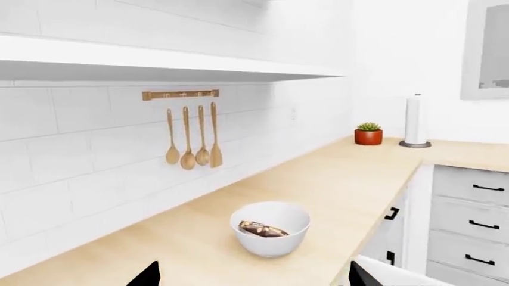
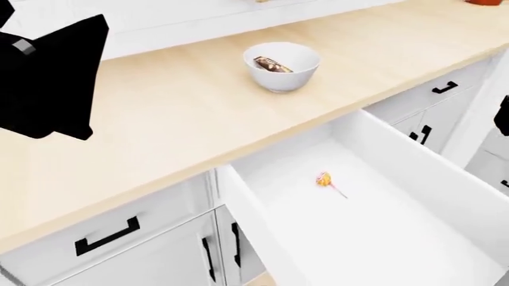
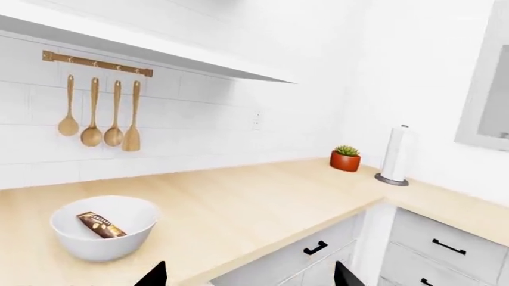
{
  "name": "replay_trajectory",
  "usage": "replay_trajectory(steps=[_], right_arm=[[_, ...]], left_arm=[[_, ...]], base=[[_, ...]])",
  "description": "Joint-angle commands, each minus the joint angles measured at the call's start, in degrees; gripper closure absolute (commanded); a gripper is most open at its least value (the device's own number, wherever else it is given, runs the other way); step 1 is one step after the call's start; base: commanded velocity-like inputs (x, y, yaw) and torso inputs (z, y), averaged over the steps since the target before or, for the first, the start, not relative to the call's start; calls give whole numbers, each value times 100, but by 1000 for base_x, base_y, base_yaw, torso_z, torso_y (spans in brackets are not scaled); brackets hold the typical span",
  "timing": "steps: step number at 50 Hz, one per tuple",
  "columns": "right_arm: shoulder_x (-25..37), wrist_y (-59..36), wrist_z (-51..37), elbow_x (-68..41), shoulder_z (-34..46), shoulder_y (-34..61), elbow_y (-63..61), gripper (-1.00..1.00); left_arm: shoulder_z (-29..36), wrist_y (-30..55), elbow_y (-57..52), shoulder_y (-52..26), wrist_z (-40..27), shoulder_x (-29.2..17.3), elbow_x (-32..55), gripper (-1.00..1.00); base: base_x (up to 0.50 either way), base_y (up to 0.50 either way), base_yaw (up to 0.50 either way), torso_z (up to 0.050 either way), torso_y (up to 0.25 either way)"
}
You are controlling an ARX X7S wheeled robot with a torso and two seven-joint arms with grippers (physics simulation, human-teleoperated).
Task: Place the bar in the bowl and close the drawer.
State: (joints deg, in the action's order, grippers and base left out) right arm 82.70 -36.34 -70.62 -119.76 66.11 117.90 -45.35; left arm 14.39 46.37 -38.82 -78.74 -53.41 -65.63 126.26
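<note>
Both pincers gape empty, left pincer (image 1: 253,277) and right pincer (image 3: 248,275).

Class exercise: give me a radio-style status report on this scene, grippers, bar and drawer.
Left gripper open and empty, right gripper likewise. Bar in the bowl. Drawer wide open, lollipop inside; nothing blocking its travel.

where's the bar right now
The bar lies inside the white bowl on the wooden counter, in the head view just behind the open drawer, which holds only a lollipop.
</note>
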Motion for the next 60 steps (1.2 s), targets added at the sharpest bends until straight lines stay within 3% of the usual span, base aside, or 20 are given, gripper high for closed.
replay_trajectory(steps=[1, 27, 38, 48, 60], right_arm=[[33, 3, 15, 5, -41, -66, -21, -100], [44, -26, 21, -22, -123, -191, -68, -100], [161, 279, 250, 257, 68, -580, -180, -100], [518, 593, 477, 701, 457, -1140, -458, -100], [631, 488, 331, 636, 341, -1092, -471, -100]], left_arm=[[38, 17, 6, -21, -23, 24, 6, -100], [53, 48, 21, 0, 53, 44, 28, -100], [-8, -13, -76, 421, 130, -1, -201, -100], [-335, -230, -355, 1354, 392, -250, -437, -100], [-279, -202, -355, 1183, 302, -228, -305, -100]], base=[[-40, 25, -500, 0, 0], [-35, 26, -500, 0, 0], [-26, 24, -495, 0, 0], [0, 0, -29, 0, 0], [178, 162, 0, 0, 0]])
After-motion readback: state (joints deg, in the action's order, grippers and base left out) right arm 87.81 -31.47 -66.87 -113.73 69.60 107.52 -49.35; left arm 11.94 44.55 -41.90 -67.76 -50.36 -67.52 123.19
